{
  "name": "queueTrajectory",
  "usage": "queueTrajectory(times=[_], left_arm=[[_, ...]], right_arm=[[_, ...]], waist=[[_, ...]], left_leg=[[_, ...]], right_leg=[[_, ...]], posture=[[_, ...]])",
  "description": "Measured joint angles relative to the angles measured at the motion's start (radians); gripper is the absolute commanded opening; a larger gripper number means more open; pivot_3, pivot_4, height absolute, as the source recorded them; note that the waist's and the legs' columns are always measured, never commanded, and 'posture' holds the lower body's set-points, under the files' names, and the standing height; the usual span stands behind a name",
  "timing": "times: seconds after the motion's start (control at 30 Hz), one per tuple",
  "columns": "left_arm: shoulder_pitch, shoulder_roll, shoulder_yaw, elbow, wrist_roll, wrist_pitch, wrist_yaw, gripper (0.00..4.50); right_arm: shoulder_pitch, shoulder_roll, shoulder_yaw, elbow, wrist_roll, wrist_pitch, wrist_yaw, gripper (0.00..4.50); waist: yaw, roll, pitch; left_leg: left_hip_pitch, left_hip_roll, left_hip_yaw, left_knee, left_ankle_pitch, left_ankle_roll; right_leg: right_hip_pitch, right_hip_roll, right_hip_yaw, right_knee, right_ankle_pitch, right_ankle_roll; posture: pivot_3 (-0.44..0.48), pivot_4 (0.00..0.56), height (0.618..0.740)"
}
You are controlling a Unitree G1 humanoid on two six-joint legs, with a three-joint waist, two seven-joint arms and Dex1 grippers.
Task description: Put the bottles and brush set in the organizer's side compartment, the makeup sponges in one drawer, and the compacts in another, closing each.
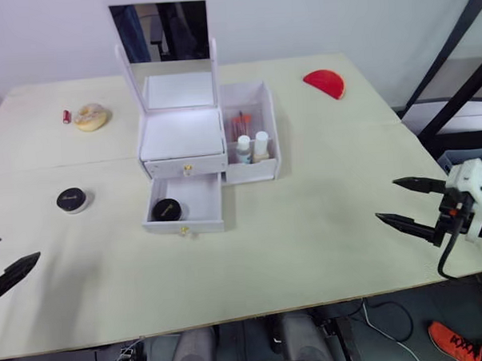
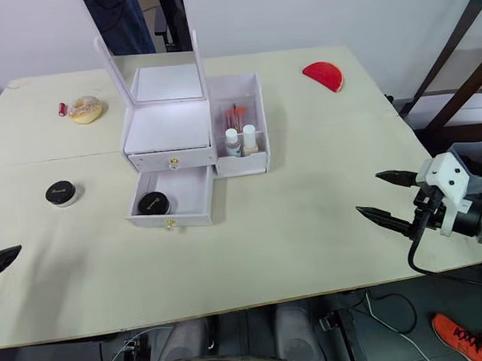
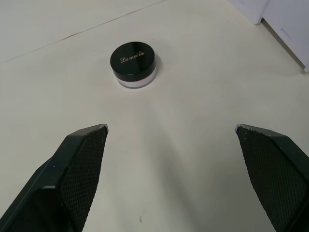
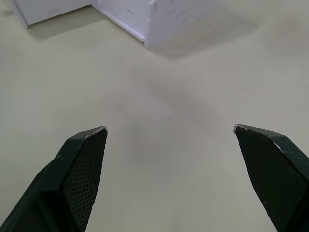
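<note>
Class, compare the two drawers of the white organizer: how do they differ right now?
The lower drawer is pulled open; the upper drawer is shut. The lower drawer shows a black-lidded compact inside; the upper drawer's contents are hidden. Both are white with a small gold knob.

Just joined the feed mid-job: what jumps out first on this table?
The white organizer with upright mirror mid-table, its lower drawer pulled open holding one black round compact. A second black compact sits loose on the table to its left, ahead of the open left gripper. A red half-round sponge lies far right.
</note>
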State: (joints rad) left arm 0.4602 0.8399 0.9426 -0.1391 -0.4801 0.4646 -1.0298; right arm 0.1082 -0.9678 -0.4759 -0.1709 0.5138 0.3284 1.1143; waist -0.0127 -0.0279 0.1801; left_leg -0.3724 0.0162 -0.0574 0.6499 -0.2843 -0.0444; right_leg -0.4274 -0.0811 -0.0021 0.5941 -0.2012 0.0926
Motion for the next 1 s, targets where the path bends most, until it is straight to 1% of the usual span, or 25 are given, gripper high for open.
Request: queueTrajectory(times=[0.17, 0.23, 0.33, 0.37, 0.4, 0.47, 0.57, 0.63, 0.7, 0.77, 0.83, 0.9, 1.0], left_arm=[[-0.004, 0.0, -0.019, -0.032, -0.004, 0.007, 0.009, 4.45], [-0.007, -0.008, -0.032, -0.083, -0.014, 0.024, 0.023, 4.45], [-0.028, -0.052, -0.074, -0.187, -0.035, 0.061, 0.086, 4.45], [-0.037, -0.077, -0.086, -0.229, -0.042, 0.083, 0.125, 4.45], [-0.051, -0.123, -0.111, -0.296, -0.051, 0.124, 0.196, 4.45], [-0.084, -0.187, -0.153, -0.39, -0.072, 0.201, 0.311, 4.45], [-0.125, -0.252, -0.183, -0.465, -0.071, 0.3, 0.477, 4.45], [-0.176, -0.274, -0.187, -0.471, -0.041, 0.368, 0.599, 4.45], [-0.235, -0.277, -0.2, -0.467, -0.008, 0.444, 0.704, 4.45], [-0.299, -0.277, -0.21, -0.459, -0.001, 0.516, 0.772, 4.45], [-0.353, -0.274, -0.224, -0.443, -0.002, 0.563, 0.801, 4.45], [-0.43, -0.264, -0.262, -0.394, 0.006, 0.607, 0.836, 4.45], [-0.53, -0.23, -0.323, -0.261, 0.05, 0.626, 0.873, 4.45]], right_arm=[[-0.013, 0.0, 0.008, -0.009, 0.0, 0.007, -0.011, 4.5], [-0.035, 0.0, 0.031, -0.042, 0.002, 0.022, -0.023, 4.5], [-0.093, 0.014, 0.087, -0.11, 0.019, 0.059, -0.052, 4.5], [-0.122, 0.023, 0.116, -0.133, 0.024, 0.077, -0.067, 4.5], [-0.174, 0.05, 0.158, -0.175, 0.035, 0.105, -0.095, 4.5], [-0.243, 0.079, 0.233, -0.243, 0.06, 0.146, -0.123, 4.5], [-0.321, 0.098, 0.316, -0.307, 0.085, 0.199, -0.144, 4.5], [-0.372, 0.115, 0.37, -0.337, 0.094, 0.231, -0.151, 4.5], [-0.414, 0.123, 0.411, -0.359, 0.103, 0.256, -0.154, 4.5], [-0.447, 0.123, 0.427, -0.37, 0.106, 0.273, -0.155, 4.5], [-0.468, 0.124, 0.435, -0.377, 0.111, 0.279, -0.156, 4.5], [-0.484, 0.127, 0.451, -0.381, 0.113, 0.285, -0.158, 4.5], [-0.489, 0.134, 0.469, -0.39, 0.116, 0.296, -0.165, 4.5]], waist=[[-0.001, 0.0, 0.0], [0.0, 0.0, 0.0], [-0.003, 0.001, 0.0], [-0.004, 0.001, 0.0], [-0.008, 0.001, 0.0], [-0.004, 0.0, 0.0], [0.002, 0.0, -0.001], [0.005, 0.0, -0.001], [0.005, 0.0, -0.001], [0.005, -0.001, -0.001], [0.003, -0.002, -0.002], [0.004, -0.003, -0.002], [0.001, -0.003, -0.002]], left_leg=[[0.0, 0.0, 0.0, -0.001, 0.0, 0.0], [0.0, 0.0, 0.0, -0.001, 0.0, 0.0], [0.001, 0.0, 0.0, 0.0, 0.0, 0.0], [0.001, 0.0, 0.0, 0.0, 0.0, 0.0], [0.001, 0.0, 0.0, 0.0, 0.0, 0.0], [0.001, 0.0, -0.001, 0.0, 0.0, 0.0], [0.001, 0.0, -0.002, 0.0, 0.0, 0.0], [0.001, 0.0, -0.003, 0.0, 0.0, 0.0], [0.001, -0.001, -0.003, 0.001, 0.0, 0.0], [0.001, -0.001, -0.003, 0.002, 0.0, 0.0], [0.001, -0.001, -0.003, 0.003, 0.0, 0.0], [0.001, -0.001, -0.003, 0.002, 0.0, 0.0], [0.002, -0.001, -0.004, 0.002, 0.0, 0.001]], right_leg=[[0.0, 0.0, 0.0, 0.0, 0.0, 0.0], [0.0, 0.0, 0.0, 0.0, 0.0, 0.0], [0.0, 0.0, 0.0, 0.001, 0.0, 0.0], [0.0, 0.001, 0.0, 0.001, 0.0, 0.0], [0.001, 0.001, 0.001, 0.001, 0.0, 0.0], [0.001, 0.001, 0.001, 0.002, 0.001, 0.0], [0.001, 0.002, 0.0, 0.003, 0.002, -0.002], [0.001, 0.002, 0.0, 0.003, 0.003, -0.004], [0.002, 0.002, 0.0, 0.003, 0.003, -0.004], [0.003, 0.002, 0.0, 0.003, 0.003, -0.004], [0.003, 0.002, 0.0, 0.003, 0.003, -0.004], [0.003, 0.002, 0.0, 0.003, 0.003, -0.004], [0.003, 0.003, 0.0, 0.004, 0.003, -0.004]], posture=[[0.0, 0.15, 0.739], [0.0, 0.15, 0.739], [0.0, 0.15, 0.739], [0.0, 0.15, 0.739], [0.0, 0.15, 0.739], [0.0, 0.15, 0.739], [0.0, 0.15, 0.739], [0.0, 0.15, 0.739], [0.0, 0.15, 0.739], [0.0, 0.15, 0.739], [0.0, 0.15, 0.739], [0.0, 0.15, 0.739], [0.0, 0.15, 0.739]])
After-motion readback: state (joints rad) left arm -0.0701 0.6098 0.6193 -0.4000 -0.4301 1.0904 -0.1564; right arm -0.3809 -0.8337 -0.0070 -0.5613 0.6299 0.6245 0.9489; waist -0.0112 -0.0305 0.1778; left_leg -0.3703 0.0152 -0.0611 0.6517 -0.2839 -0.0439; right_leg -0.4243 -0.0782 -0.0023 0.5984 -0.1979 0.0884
